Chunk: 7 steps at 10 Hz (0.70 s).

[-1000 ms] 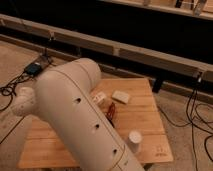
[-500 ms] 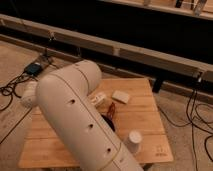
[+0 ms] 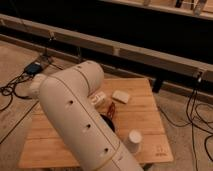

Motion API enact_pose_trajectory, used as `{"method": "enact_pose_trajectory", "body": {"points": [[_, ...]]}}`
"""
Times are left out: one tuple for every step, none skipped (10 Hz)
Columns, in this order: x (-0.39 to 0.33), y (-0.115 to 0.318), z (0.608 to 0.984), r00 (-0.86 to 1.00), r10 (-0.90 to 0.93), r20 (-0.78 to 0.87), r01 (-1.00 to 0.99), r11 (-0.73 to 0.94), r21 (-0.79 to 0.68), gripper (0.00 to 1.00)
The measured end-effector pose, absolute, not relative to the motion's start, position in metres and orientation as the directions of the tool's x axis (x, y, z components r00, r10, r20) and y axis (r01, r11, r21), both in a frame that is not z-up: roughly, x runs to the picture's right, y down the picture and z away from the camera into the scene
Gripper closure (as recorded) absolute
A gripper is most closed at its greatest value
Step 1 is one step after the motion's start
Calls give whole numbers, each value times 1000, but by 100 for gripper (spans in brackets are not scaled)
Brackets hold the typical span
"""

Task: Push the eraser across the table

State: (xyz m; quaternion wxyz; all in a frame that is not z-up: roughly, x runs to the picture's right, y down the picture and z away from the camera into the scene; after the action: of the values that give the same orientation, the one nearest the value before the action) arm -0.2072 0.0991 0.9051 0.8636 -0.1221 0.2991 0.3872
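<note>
My white arm [image 3: 80,115] fills the middle of the view and covers much of the table [image 3: 145,120] of light wooden planks. The gripper is not in view; it lies somewhere behind the arm's bulk. The black eraser is hidden too. Just right of the arm I see a pale cream block [image 3: 120,96], a small reddish-brown item [image 3: 110,110] and the edge of a black bowl [image 3: 108,123].
A white cup [image 3: 133,141] stands near the table's front right. A pale object with reddish marks [image 3: 98,98] sits against the arm. Cables and a small blue box [image 3: 34,67] lie on the floor at left. More cables hang at right. A long rail [image 3: 150,52] runs behind.
The arm's bulk has shifted slightly to the right over the table. The objects on the table have not visibly moved.
</note>
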Motion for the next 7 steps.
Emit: {"method": "enact_pose_trajectory", "body": {"points": [[-213,95,902,522,612,-594,-755,656,12,35],[-220,96,896,531,620,-578,-763,646,-8,35],[-225,103,888,545,616,-569,-766,642,-38,35],[-223,112,881,552,607,-572,-766,639,-61,35],[-217,124,872,558,593,-581,-769,632,-93,35],[-211,132,867,560,585,-587,-771,628,-109,35],[-205,139,864,555,579,-597,-775,622,-117,35]]}}
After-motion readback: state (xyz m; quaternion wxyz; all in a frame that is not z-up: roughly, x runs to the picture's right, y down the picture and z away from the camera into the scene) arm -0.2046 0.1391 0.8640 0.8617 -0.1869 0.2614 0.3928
